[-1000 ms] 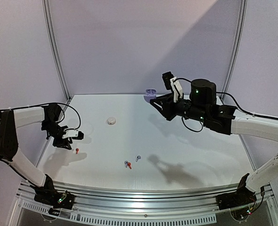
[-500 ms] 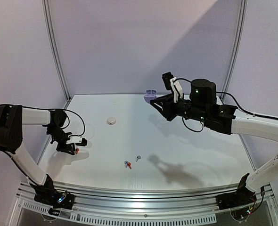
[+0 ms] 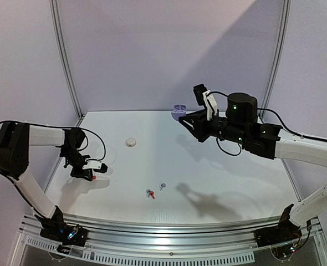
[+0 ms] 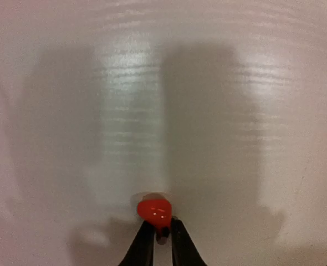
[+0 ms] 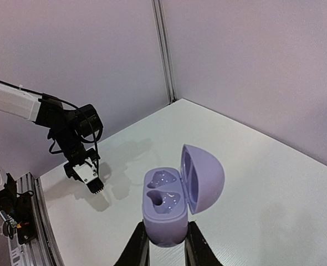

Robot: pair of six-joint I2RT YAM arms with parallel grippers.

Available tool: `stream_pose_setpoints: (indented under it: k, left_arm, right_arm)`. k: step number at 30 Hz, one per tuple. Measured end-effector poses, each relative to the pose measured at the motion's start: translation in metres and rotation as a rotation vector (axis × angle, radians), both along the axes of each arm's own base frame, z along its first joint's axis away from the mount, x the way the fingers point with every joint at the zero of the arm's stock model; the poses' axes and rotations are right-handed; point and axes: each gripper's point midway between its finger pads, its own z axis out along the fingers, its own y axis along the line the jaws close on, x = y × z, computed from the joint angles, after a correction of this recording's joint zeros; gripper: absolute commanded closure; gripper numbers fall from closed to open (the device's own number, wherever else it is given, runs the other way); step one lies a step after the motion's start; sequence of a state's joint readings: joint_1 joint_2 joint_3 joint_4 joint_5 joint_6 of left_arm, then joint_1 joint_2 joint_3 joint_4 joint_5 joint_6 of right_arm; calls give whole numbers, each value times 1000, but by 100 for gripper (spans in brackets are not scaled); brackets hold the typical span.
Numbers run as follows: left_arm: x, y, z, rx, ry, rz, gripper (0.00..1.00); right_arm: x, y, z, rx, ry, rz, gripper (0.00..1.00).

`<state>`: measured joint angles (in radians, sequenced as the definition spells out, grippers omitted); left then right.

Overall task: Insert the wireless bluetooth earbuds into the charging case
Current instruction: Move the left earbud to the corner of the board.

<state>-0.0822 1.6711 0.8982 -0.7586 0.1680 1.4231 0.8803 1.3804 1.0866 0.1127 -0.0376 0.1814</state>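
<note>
The tiny red-orange plastic earbud (image 4: 154, 210), judged light and slippery, is pinched, apparently by its stem, in the left gripper (image 4: 162, 238).

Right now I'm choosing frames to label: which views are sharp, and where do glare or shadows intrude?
Left wrist: soft, glare streaks and two broad shadows on the table, but the red earbud in the left claw reads clearly. Right wrist: sharp, open lavender case evenly lit. Top external: crisp, arm shadows on the table.

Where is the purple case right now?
The purple case is pinched in the right gripper, lid open, held above the table; the top view shows it just right of centre.
</note>
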Motion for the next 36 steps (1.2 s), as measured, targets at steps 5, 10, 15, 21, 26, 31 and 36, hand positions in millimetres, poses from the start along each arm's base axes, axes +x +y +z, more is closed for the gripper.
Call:
stream_pose_setpoints:
  k: [5,10,15,21,26,31,36]
  left_arm:
    - [-4,-25,0,-10,-5,-63,97]
    - [-10,-44,0,-23,6,-79,96]
    - [-27,-87,1,-74,44,-105,95]
    - [-34,-162,2,-145,108,-61,95]
    - [-27,-211,3,-205,137,16,95]
    - [-30,-240,4,-245,195,100,73]
    - [-49,-253,16,-327,311,112,44]
  right_arm:
    - [0,0,0,-1,0,-2,92]
    - [-1,-2,-4,-7,5,-3,92]
    - [-2,-5,-14,-20,16,-7,91]
    - [-3,-6,-19,-28,21,-9,92]
    - [-7,-18,-21,-31,17,-32,92]
    - [-12,-33,-15,-20,-3,-64,92]
    - [-12,-34,-14,-18,-8,-66,92]
